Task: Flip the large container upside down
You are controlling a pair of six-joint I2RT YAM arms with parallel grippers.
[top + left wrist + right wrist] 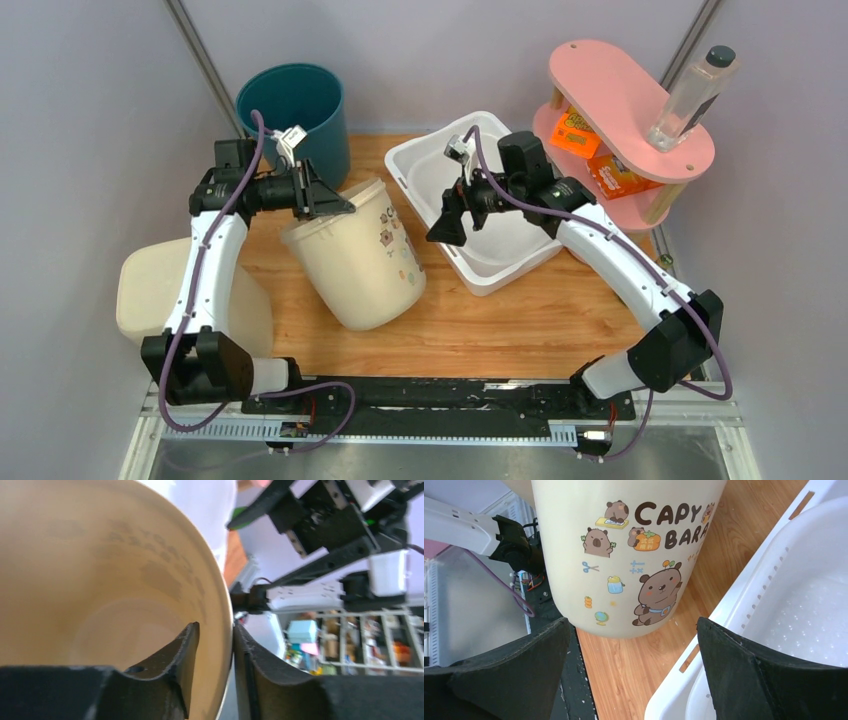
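Left gripper is clamped on the bucket rim, one finger inside and one outside, with the arm stretched forward. Bucket sits tilted on the counter, just left of the tray. Right gripper hangs wide open, facing the bucket.

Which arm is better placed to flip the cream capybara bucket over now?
Left. The left jaws are shut on the bucket rim, one inside, one outside, and the bucket is tilted. The right jaws are open by the white tub, apart from the bucket.
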